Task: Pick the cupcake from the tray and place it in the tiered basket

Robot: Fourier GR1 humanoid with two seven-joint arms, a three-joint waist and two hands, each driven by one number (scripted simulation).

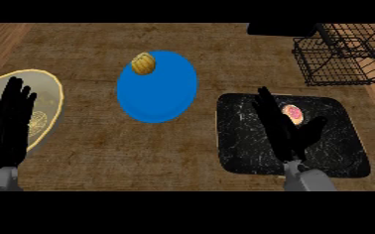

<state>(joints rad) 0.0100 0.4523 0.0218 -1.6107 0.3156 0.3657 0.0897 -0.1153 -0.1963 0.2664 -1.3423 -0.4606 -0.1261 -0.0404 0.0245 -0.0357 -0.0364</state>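
Right hand [289,129] hangs over the black tray [242,153], fingers straight and spread, holding nothing, lined up just beside the cupcake [294,114] for a grasp. Well beyond stands the wire basket [337,59]. Left hand [16,116] rests open at the left edge.

Kitchen counter here: a wooden worktop [88,163] carrying a blue plate [157,91], a cream plate [45,96], a black tray [249,153], a cupcake [293,114] and a wire basket [337,54].
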